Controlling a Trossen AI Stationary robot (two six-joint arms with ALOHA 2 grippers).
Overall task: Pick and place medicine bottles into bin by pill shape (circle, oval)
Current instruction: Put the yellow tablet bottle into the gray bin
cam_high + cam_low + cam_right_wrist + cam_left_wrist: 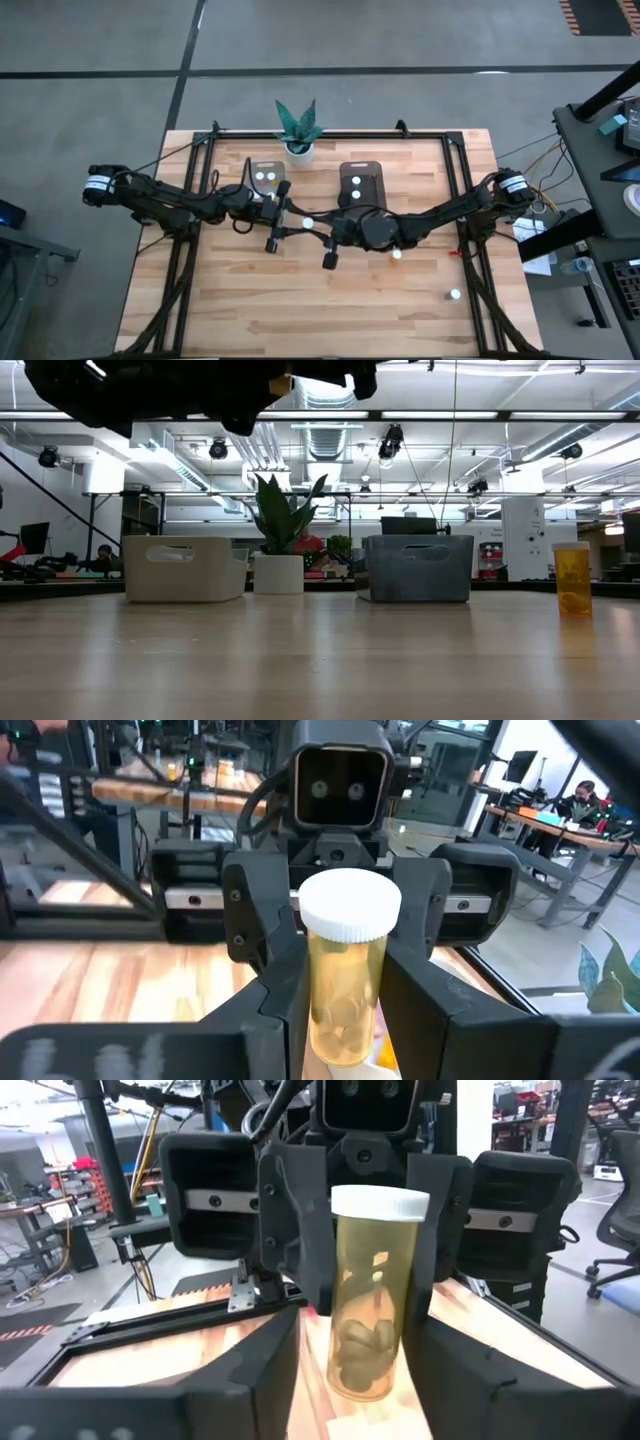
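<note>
Blurred dark fingers (pixel 140 1040) crop the foreground of each wrist view. The bottle (pixel 348 975), amber with a white cap, hangs over the middle of the table (pixel 250 310), near the tubs (pixel 362 170); its pill shape is unclear. The right gripper (pixel 322 226) has its jaws clamped on the bottle's body, while the jaws of the left gripper (pixel 293 217) stand released beside it. Two loose bottles (pixel 397 255) dot the open front boards.

Two bins (pixel 265 178) (pixel 362 184) sat side by side behind the arms, a plant (pixel 298 128) between them, farther back.
</note>
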